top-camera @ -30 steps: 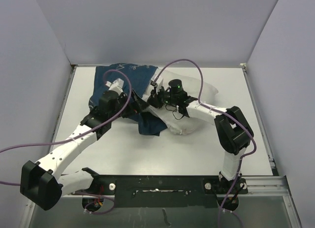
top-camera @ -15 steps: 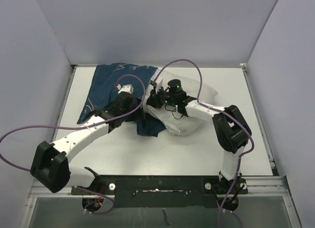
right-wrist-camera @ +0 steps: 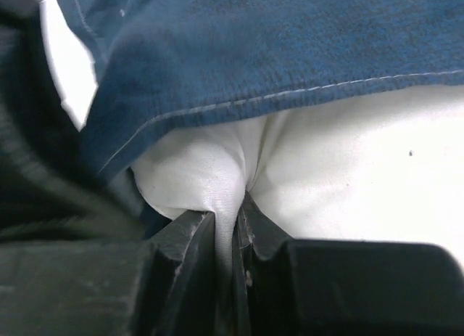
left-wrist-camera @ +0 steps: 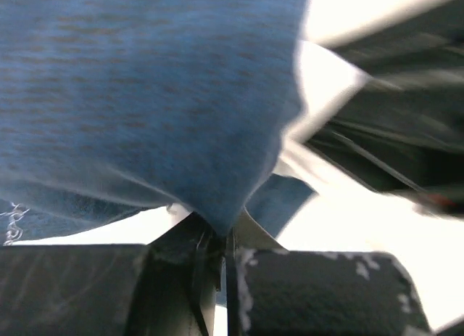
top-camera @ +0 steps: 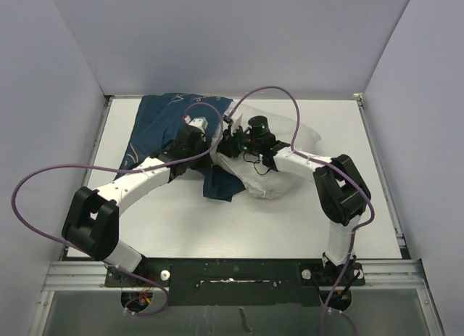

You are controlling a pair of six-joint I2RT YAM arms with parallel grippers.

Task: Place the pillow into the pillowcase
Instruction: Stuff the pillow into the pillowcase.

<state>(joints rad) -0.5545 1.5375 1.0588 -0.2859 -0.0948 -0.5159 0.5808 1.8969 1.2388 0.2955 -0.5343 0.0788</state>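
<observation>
- A white tabletop (top-camera: 181, 227) is boxed in by plain pale grey-lilac walls (top-camera: 217, 38). The two arm bases are bolted along its near edge.
- The large, lumpy white stuffed pillow (top-camera: 286, 169) lies right of centre. Its left end touches the navy-blue fabric pillowcase with cream whale outlines (top-camera: 163, 122), which spreads toward the far left corner.
- In the right wrist view the case's stitched hem drapes over the top of the pillow's end, so the mouth looks only just started over it.
- The pillow should be light, soft and squashy. A pinch will gather cover fabric rather than hold the bulk, so a corner or pucker at the leading end is probably the best place to take it.
- The pillowcase is thin, limp cloth that will sag shut. Its hem edge is the place to grip it.
- The right gripper (right-wrist-camera: 235, 223) is clamped on a fold of white pillow fabric.
- The left gripper (left-wrist-camera: 223, 238) is closed on a pinch of blue case cloth.
- The two wrists crowd each other at the case mouth, and purple cables (top-camera: 275, 91) loop above them. These, along with bunched blue folds near the opening, are likely to get in the way.
</observation>
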